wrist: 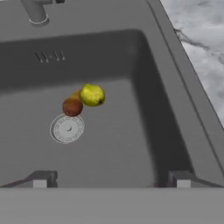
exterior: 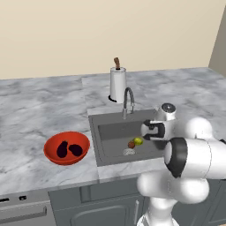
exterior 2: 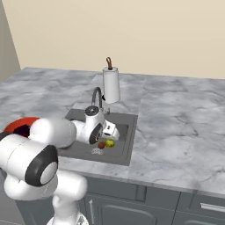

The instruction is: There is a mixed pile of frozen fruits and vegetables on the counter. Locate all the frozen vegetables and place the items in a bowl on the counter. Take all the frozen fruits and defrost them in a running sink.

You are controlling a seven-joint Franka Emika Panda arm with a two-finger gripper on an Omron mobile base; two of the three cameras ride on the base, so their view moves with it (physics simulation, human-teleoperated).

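Note:
Two frozen fruits lie touching on the floor of the dark grey sink [exterior: 110, 131] beside its drain: a yellow-green one [wrist: 92, 95] [exterior: 138, 141] [exterior 2: 110, 143] and a brown one [wrist: 72, 106] [exterior: 131, 144] [exterior 2: 101, 145]. Above the basin's near right part hangs my gripper [wrist: 110, 181] [exterior: 149, 130], open, with nothing between its fingertips [wrist: 40, 180]. Left of the sink on the counter [exterior: 39, 110] stands the red bowl [exterior: 50, 146]. In it lie two dark purple frozen vegetables [exterior: 62, 149] [exterior: 76, 150].
The curved chrome faucet [exterior: 128, 100] [exterior 2: 97, 95] rises at the sink's back edge. A paper towel roll [exterior: 117, 84] [exterior 2: 110, 84] stands behind it. The round drain [wrist: 67, 128] is just in front of the fruits. Marbled counter stretches to the right of the basin [exterior 2: 176, 127].

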